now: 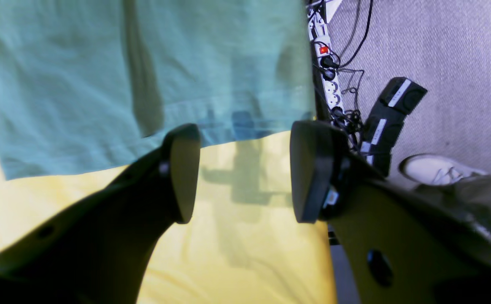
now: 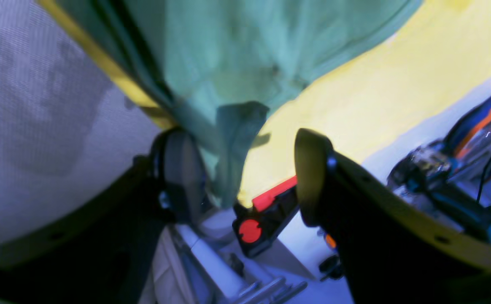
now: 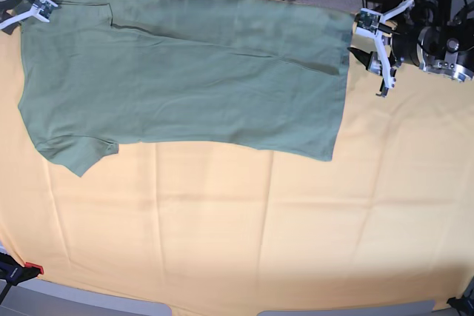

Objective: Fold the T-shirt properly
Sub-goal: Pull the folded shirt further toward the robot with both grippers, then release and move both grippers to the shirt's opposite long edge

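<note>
The sage-green T-shirt (image 3: 185, 79) lies spread sideways along the far part of the table on the yellow-orange cloth (image 3: 244, 227). Its hem is at the right and a sleeve (image 3: 78, 153) at the lower left. My left gripper (image 1: 245, 173) is open and empty over the yellow cloth, just short of the shirt's hem (image 1: 211, 126); in the base view it (image 3: 378, 46) sits right of the hem. My right gripper (image 2: 245, 181) is open at the shirt's far-left corner (image 3: 33, 9). A fold of shirt fabric (image 2: 237, 143) hangs between its fingers, against the left pad (image 2: 182, 181).
A power strip with a red light (image 1: 323, 50) and tangled cables lie past the table's far edge. Black devices (image 1: 393, 109) and a shoe (image 1: 435, 169) are on the floor. A red and black clamp (image 2: 262, 215) grips the table edge; another is at the base view's near-left corner (image 3: 22, 270).
</note>
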Robot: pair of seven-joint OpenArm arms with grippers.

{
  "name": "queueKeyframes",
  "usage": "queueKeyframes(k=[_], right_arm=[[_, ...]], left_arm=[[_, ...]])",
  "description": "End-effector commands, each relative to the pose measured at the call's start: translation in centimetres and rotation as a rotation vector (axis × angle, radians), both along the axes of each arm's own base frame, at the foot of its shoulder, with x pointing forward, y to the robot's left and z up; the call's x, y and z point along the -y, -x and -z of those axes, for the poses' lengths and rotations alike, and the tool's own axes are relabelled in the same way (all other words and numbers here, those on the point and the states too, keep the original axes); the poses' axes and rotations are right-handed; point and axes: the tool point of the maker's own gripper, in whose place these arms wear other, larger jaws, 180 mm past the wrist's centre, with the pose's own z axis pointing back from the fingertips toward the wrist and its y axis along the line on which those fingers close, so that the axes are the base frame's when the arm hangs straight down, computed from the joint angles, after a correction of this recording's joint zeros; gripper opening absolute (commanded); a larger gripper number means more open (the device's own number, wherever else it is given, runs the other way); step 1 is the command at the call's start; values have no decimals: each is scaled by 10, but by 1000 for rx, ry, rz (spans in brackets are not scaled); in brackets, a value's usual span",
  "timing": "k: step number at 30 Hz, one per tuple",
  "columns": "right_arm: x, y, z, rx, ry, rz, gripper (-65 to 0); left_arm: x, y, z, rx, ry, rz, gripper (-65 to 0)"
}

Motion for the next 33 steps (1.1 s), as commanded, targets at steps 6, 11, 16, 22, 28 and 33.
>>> queueKeyframes(k=[6,11,16,22,28,33], right_arm=[[-16,-11,-26,42,40,-34,-290],[-16,-11,-44,61,74,-38,-290],[6,-19,-69,136,134,11,-290],[27,-32,-96,253,143,123,-290],[36,-41,-113,325,140,162,-290],[38,-43,-116,344,146,171,-290]], left_arm=[[4,4,-34,13,-12,-24,-306],[4,-5,-48,44,-7,-44,-306],[6,-17,-52,88,8,-80,-306],[10,-58,-65,255,84,-272,-313],[-2,-111,-67,396,135,-484,-339],[-14,-156,-53,376,196,-661,-338]])
